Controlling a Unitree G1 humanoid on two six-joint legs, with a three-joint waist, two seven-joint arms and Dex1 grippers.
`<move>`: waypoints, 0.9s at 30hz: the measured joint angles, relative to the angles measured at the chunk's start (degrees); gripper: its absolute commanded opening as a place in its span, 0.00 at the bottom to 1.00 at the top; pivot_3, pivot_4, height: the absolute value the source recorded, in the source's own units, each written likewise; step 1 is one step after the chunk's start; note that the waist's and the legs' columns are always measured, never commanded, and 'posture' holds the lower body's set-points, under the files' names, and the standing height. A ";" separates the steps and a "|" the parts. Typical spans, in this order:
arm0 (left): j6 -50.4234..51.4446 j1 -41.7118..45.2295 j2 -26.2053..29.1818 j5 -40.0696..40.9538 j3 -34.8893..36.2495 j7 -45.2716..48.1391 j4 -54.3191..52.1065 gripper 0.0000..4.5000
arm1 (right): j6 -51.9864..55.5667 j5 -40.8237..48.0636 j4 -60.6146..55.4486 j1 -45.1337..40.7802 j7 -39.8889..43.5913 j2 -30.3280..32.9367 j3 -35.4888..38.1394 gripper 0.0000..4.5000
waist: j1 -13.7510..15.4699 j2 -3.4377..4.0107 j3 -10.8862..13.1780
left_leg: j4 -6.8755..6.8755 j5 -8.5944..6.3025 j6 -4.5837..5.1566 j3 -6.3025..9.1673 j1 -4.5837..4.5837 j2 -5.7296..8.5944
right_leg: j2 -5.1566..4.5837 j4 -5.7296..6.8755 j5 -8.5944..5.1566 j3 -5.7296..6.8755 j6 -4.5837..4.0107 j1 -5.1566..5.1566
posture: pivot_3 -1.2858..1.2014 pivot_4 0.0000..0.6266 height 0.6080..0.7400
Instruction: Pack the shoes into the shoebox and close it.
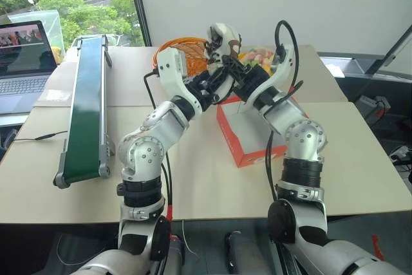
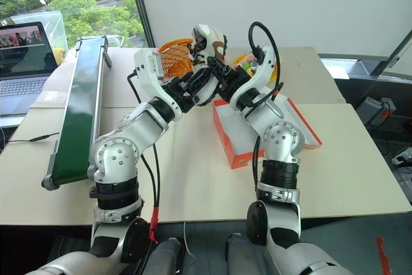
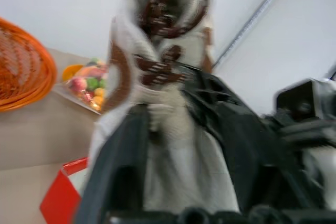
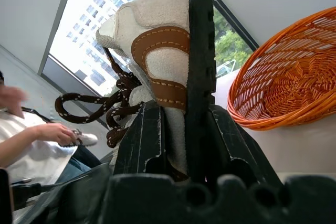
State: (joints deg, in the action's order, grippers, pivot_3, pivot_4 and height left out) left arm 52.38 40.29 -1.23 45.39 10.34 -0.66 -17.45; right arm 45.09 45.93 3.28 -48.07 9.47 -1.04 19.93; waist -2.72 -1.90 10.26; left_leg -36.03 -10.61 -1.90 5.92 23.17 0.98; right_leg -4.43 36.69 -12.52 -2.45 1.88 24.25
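Left eye view: both arms reach up toward the upper middle of the frame and meet over the far end of the shoebox (image 1: 248, 136), a red-orange box that lies on the beige tabletop (image 1: 206, 178) just right of centre, its lid swung open toward the right as the right eye view shows. Between the two claws a single shoe (image 1: 223, 38), pale with brown trim and dark brown laces, is held up in the air above the box, in front of the orange wicker basket (image 1: 187, 53) that stands behind it on the tabletop. The right claw (image 4: 178, 129) is pinching the shoe: in the right wrist view its two black fingers (image 4: 142, 140) press on either side of the shoe's toe end, the black sole standing upright against one of them and the laces hanging loose to the side. The left claw (image 3: 168, 145) is spread, its fingers standing on either side of the shoe's laced front with some gap around it; whether they touch the fabric I cannot tell. A tray of coloured sweets or fruit (image 1: 261, 56) sits behind the box, just right of the basket. At the left of the frame a long green conveyor belt (image 1: 87, 107) runs away from the camera, with an open laptop (image 1: 22, 62) at the far left edge. In the right wrist view a person (image 4: 31, 145) in a white top sits at the lower left, before the window.
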 measured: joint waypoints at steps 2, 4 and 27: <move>2.29 -0.50 2.18 2.50 1.79 -0.45 -1.42 0.60 | -0.12 -0.41 0.51 -0.06 -0.02 0.37 -0.76 0.13 | -0.06 0.00 0.00 | 0.01 0.00 0.00 0.00 -0.02 0.00 | 0.01 0.02 0.00 0.00 0.00 0.01 | 0.52 0.24 1.00; 4.68 -1.46 5.68 4.91 3.01 -0.45 -3.26 0.60 | -0.10 -2.11 1.11 -0.26 0.11 2.73 -2.62 0.13 | -0.06 0.03 0.02 | 0.00 0.00 0.00 0.00 -0.01 0.00 | 0.00 0.02 0.00 0.00 0.00 0.01 | 0.52 0.24 1.00; -1.15 -13.61 20.59 -2.57 -5.58 8.47 -14.08 0.60 | -12.66 -35.81 30.10 -3.19 24.24 32.27 -28.16 0.13 | 0.26 0.05 0.05 | 0.10 -0.04 0.06 -0.11 0.11 0.00 | -0.03 -0.55 0.03 -0.08 0.06 -0.09 | 0.52 0.24 1.00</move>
State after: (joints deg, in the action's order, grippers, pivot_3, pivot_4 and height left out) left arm 51.23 26.68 19.37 42.81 4.76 7.82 -31.53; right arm 32.44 10.12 33.38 -51.26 33.71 31.23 -8.23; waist -2.46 -1.86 10.31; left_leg -35.93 -10.64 -1.85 5.80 23.28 0.98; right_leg -4.46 36.14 -12.49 -2.53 1.94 24.16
